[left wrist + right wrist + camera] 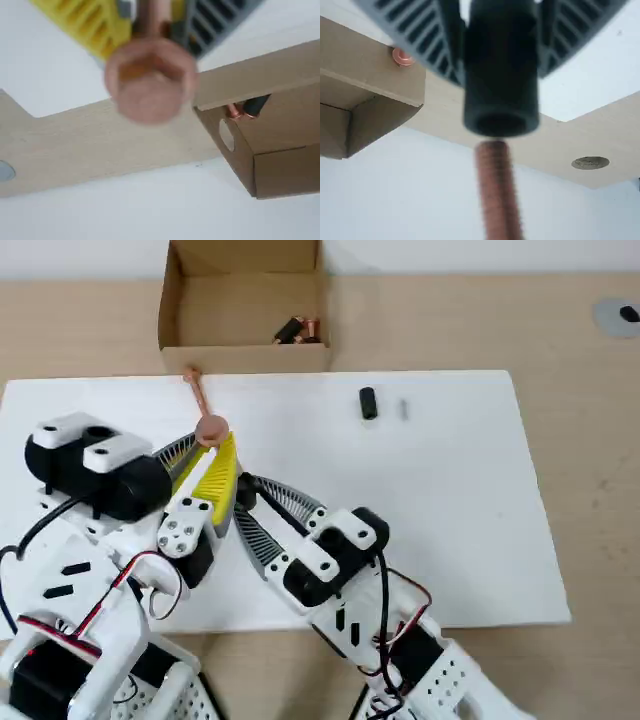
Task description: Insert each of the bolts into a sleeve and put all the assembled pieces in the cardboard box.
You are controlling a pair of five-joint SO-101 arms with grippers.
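Observation:
My left gripper [210, 442], with one yellow and one grey finger, is shut on a copper bolt [211, 429]. Its round head [150, 80] sits at the fingertips. In the high view a thin copper shaft [197, 395] runs from that head to the cardboard box's front wall [245, 358]. My right gripper [243, 495] is shut on a black sleeve [500, 85], close beside the left gripper. A threaded copper shaft [497, 200] lines up just beyond the sleeve's open end. Assembled pieces [298, 330] lie inside the box.
A loose black sleeve [368, 402] and a small grey piece [404, 410] lie on the white mat [450, 520], right of the box. A copper disc [402, 57] shows against the box wall [365, 65]. A round grommet [615, 315] sits in the wooden table at far right.

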